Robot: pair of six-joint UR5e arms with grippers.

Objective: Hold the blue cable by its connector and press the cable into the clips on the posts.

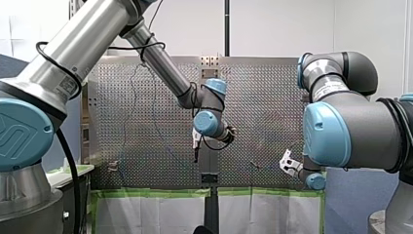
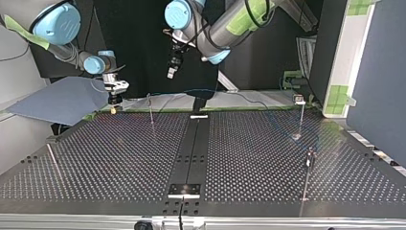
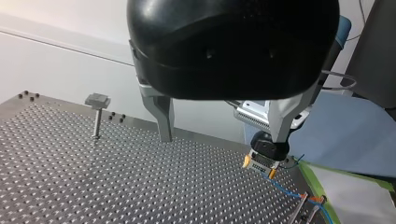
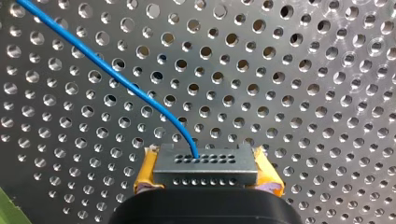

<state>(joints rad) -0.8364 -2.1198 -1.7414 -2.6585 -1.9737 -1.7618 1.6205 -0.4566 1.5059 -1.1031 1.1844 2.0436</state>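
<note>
My right gripper (image 4: 208, 179) clamped on connector (image 4: 205, 165), blue cable (image 4: 116, 77) leading ahead, perhaps to a post (image 3: 302, 207), my left gripper (image 3: 223, 137) spread

My left arm (image 1: 92, 39) is silver, my right arm (image 1: 363, 129) dark grey, both with light-blue joint caps (image 1: 22, 129) and black cables (image 1: 74, 175). My left gripper (image 3: 223, 138) is glossy black with metal fingers (image 3: 163, 116); my right gripper (image 4: 206, 173) has yellow pads (image 4: 144, 175).

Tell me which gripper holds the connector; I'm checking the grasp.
My right gripper: its yellow pads clamp the connector; my left gripper is open, empty.
</note>
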